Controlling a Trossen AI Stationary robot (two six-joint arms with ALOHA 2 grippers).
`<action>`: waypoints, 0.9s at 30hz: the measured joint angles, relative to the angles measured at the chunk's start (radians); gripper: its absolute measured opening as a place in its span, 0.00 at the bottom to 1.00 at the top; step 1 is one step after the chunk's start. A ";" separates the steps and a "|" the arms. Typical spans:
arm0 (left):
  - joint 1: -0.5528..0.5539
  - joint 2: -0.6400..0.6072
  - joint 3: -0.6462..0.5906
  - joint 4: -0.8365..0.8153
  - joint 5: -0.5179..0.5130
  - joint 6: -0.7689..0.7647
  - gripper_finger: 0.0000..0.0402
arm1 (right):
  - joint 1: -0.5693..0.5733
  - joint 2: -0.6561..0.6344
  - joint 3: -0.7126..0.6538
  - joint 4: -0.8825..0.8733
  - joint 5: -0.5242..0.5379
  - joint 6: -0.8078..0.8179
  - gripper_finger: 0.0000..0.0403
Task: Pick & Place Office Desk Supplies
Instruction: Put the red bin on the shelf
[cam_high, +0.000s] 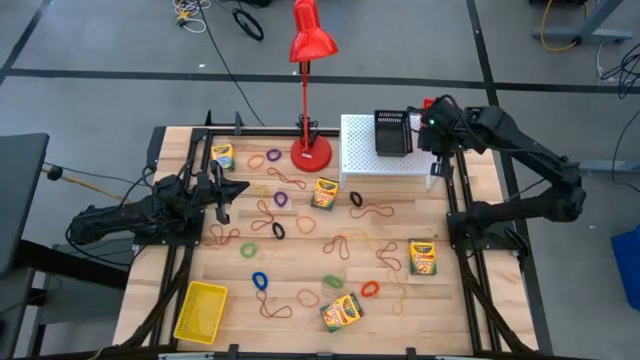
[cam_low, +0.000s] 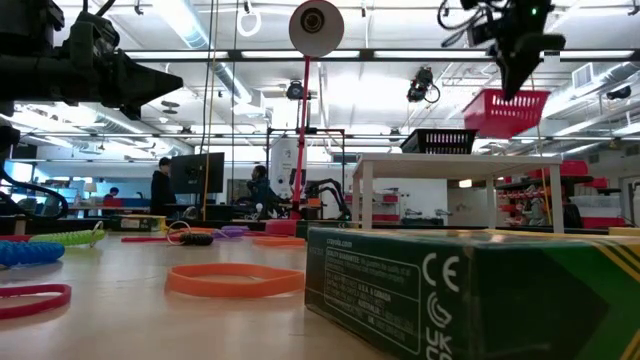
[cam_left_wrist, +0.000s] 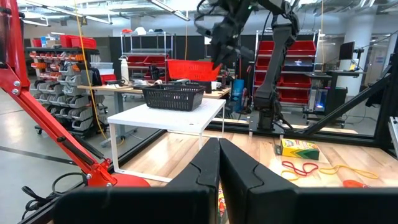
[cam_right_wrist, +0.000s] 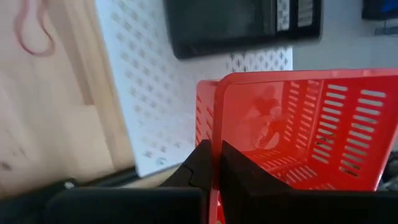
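Because my right gripper (cam_right_wrist: 211, 163) pinches only the thin rim of the red basket (cam_right_wrist: 298, 137), held aloft over the white stand (cam_high: 372, 160), I judge it could swing or slip onto the black basket (cam_high: 392, 132). My left gripper (cam_left_wrist: 219, 163) hovers clenched on nothing. Crayon boxes (cam_high: 326, 192) and rubber bands (cam_high: 261, 281) lie scattered across the tabletop (cam_high: 300, 260).

Two dark, seemingly matte, jointed arms
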 joint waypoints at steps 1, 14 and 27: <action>0.000 0.000 0.000 0.000 0.000 0.000 0.02 | -0.022 0.000 -0.015 0.008 0.000 -0.015 0.04; 0.000 0.000 0.000 0.000 0.000 0.000 0.02 | -0.065 0.002 -0.187 0.145 -0.019 -0.110 0.04; 0.000 0.000 0.000 0.000 0.000 0.000 0.02 | 0.002 0.002 -0.187 0.146 -0.046 -0.076 0.05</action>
